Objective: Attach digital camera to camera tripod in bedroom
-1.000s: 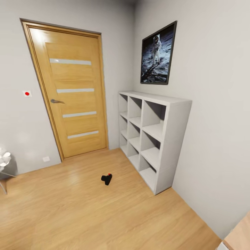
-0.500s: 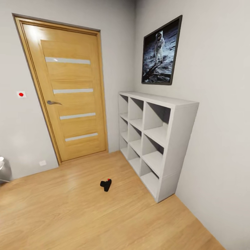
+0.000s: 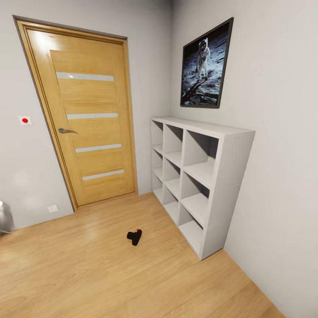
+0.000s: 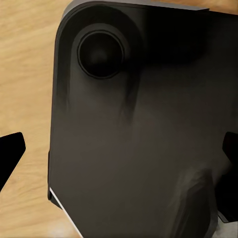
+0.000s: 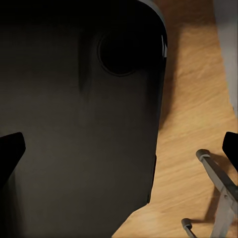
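Note:
The digital camera [image 3: 134, 236], small and black with a red button, lies on the light wood floor a little in front of the white cube shelves [image 3: 198, 176]. My left gripper [image 4: 119, 153] is open, its black fingertips [image 4: 10, 151] wide apart over a dark panel of my own body. My right gripper [image 5: 119, 148] is open too, over the same kind of dark panel. Grey metal legs [image 5: 218, 183] with dark feet stand on the floor in the right wrist view; I cannot tell whether they belong to the camera tripod.
A closed wooden door [image 3: 88, 119] with a lever handle fills the far wall on the left. A framed astronaut picture [image 3: 205, 64] hangs above the shelves. A grey object [image 3: 3, 216] shows at the left edge. Open floor [image 3: 88, 274] stretches between me and the camera.
The head view has shifted slightly, so the door and shelves sit a little differently and the grey object at the left has slid nearly out. The digital camera has not moved on the floor.

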Tool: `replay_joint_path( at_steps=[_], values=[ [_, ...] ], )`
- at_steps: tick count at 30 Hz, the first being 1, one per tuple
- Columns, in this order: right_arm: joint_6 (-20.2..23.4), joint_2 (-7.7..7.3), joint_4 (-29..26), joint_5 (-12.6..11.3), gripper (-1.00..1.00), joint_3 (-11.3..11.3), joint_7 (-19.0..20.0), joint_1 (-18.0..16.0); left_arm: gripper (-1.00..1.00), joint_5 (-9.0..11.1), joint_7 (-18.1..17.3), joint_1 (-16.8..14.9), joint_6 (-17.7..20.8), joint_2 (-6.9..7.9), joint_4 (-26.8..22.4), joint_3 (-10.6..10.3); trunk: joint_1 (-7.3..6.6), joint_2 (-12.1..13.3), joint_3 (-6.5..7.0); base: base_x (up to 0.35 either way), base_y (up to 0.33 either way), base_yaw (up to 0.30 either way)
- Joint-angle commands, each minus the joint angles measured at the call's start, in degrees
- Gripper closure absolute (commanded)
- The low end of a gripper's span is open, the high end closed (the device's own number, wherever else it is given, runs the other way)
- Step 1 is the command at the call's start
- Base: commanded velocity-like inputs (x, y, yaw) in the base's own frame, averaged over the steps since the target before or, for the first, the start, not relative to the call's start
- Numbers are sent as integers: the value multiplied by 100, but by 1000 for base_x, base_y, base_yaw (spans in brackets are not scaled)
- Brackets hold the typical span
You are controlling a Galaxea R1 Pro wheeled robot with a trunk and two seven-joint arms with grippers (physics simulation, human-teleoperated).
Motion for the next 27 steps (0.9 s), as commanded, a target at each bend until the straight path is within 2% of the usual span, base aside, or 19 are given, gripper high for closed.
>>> replay_joint_path(
  at_steps=[1,10,27],
  values=[
    [-16,-5,1,35,-100,2,-4,-1,-100,48,0,2,-7,-1,-6,2,0,-2,-4,0,0,0],
    [-10,24,2,160,-100,2,-75,-1,-100,49,-1,2,-7,-1,-6,4,0,-2,-4,0,0,30],
    [-7,16,2,166,-100,4,-90,-1,-100,49,-1,2,-7,-1,-6,4,0,-2,-4,0,0,251]
  ],
)
